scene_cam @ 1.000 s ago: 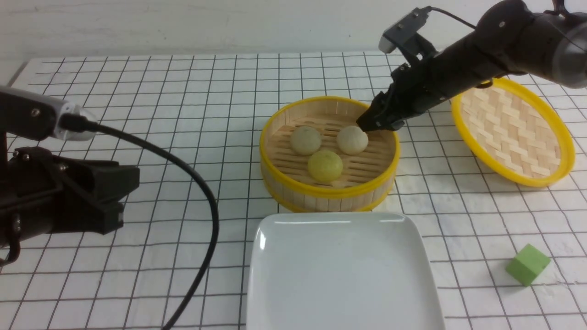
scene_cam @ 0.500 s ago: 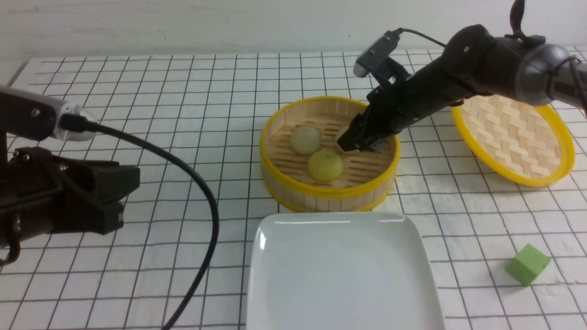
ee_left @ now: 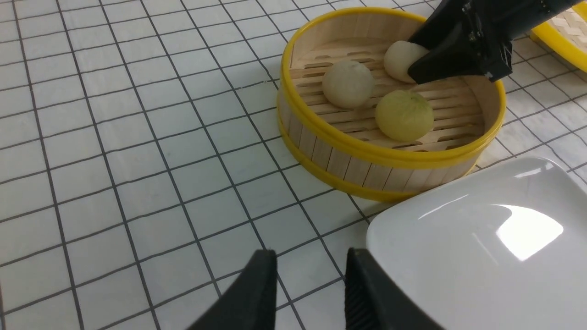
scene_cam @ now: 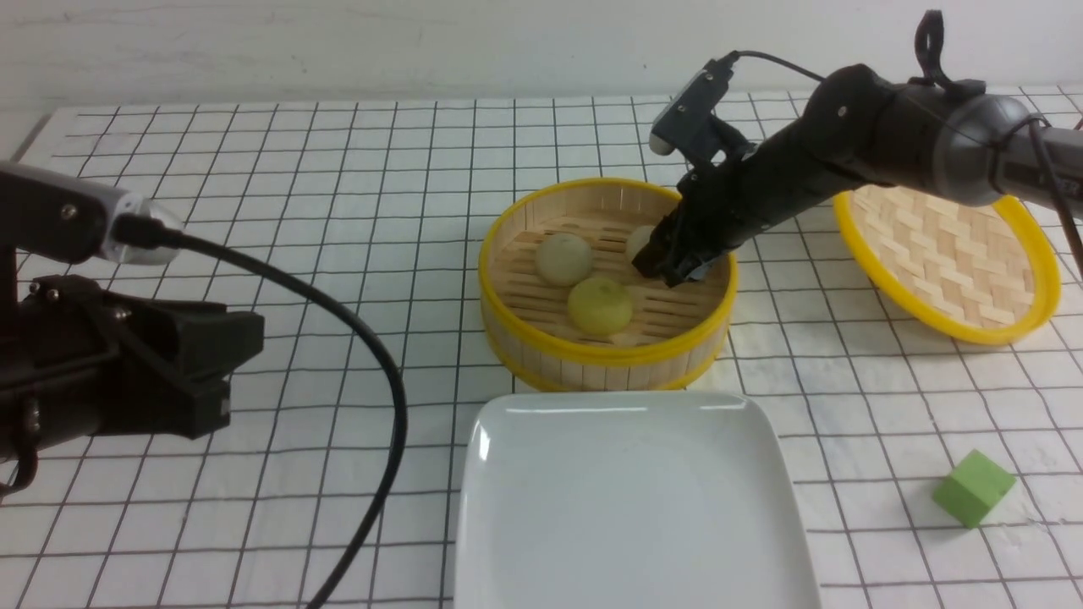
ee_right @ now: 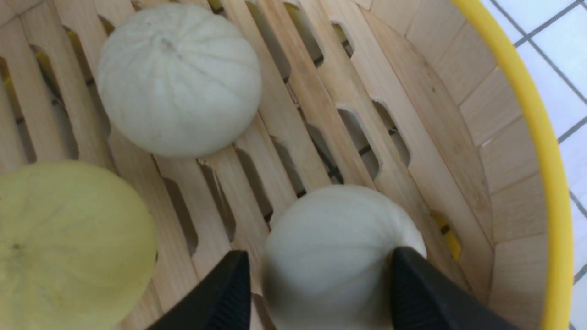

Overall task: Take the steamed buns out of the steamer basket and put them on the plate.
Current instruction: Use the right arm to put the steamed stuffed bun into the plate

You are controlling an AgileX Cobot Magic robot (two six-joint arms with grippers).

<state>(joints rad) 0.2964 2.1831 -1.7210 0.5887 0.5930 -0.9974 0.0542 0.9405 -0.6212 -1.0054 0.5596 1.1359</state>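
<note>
The right arm slants down from beyond the basket's (scene_cam: 605,355) right side, crossing its far right rim, wrist camera uppermost; the right gripper (scene_cam: 664,269) dips inside the basket over the far right pale bun (ee_right: 330,238). Its jaws stand wide and straddle that bun; one finger (ee_right: 412,284) touches its side, while the other (ee_right: 229,288) sits just beside it; the bun rests on the slats. The left arm is held well above the table, well left of the basket; the left gripper (ee_left: 312,279) points toward it, jaws narrowly parted with nothing between them. The other pale bun (scene_cam: 564,258) and the yellow bun (scene_cam: 600,305) lie on the basket floor; the plate (scene_cam: 626,507) sits bare just in front of the basket.

A second ago the right gripper hovered at the bun's right edge, leaving it in full sight; it has since pushed further in and down, hiding most of the bun from the front; the buns have not shifted, and the left arm has barely moved.
</note>
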